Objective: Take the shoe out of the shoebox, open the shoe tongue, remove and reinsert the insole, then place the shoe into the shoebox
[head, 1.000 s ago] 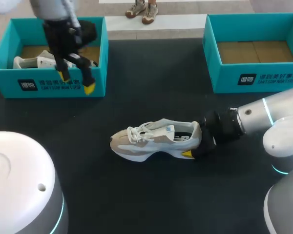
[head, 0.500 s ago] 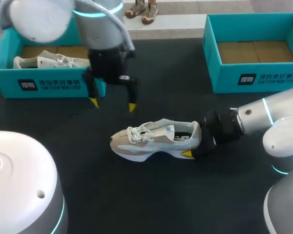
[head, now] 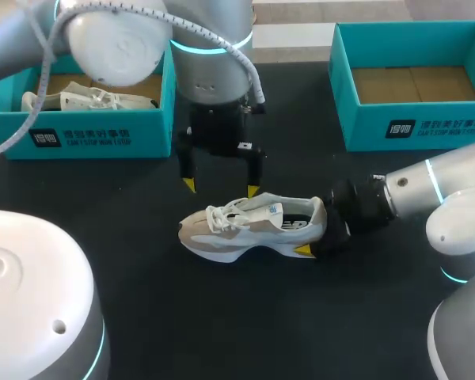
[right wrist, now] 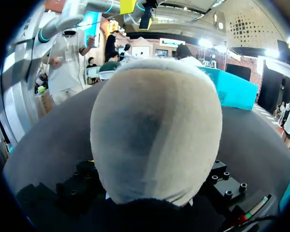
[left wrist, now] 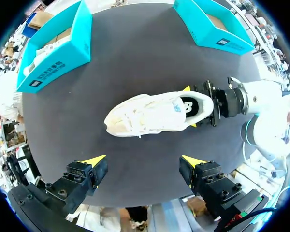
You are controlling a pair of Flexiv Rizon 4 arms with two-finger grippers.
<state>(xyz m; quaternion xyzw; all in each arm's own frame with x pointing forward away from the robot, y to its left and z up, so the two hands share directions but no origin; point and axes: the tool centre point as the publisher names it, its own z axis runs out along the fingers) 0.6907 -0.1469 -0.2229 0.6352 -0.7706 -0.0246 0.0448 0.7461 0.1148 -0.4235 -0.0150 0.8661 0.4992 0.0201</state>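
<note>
Cream mesh over a white sole: the shoe (head: 253, 228) stands on its sole on the black worktop (head: 222, 317), toe toward my left. It is out of any box and well apart from both teal ones. My right hand (head: 317, 235) is clamped on the heel, with one yellow tip showing on the near side and the heel filling the right wrist view. I judge that this grip pins the shoe so it cannot slide or roll while my other arm works on it.

My left hand (head: 220, 188) hangs well above the shoe with its fingers spread wide, touching nothing. In its wrist view the shoe lies ahead of the two tips. That looks like lining up over the tongue, so I take opening the tongue as the step in hand.

As for writing, the left shoebox (head: 103, 138), which holds a second shoe (head: 87, 100), and the right shoebox (head: 412, 127) each carry a black logo block and dark print on the front wall. The shoe bears a small blue mark on its tongue and a pale mark inside its dark opening. I do not read any of it off.
</note>
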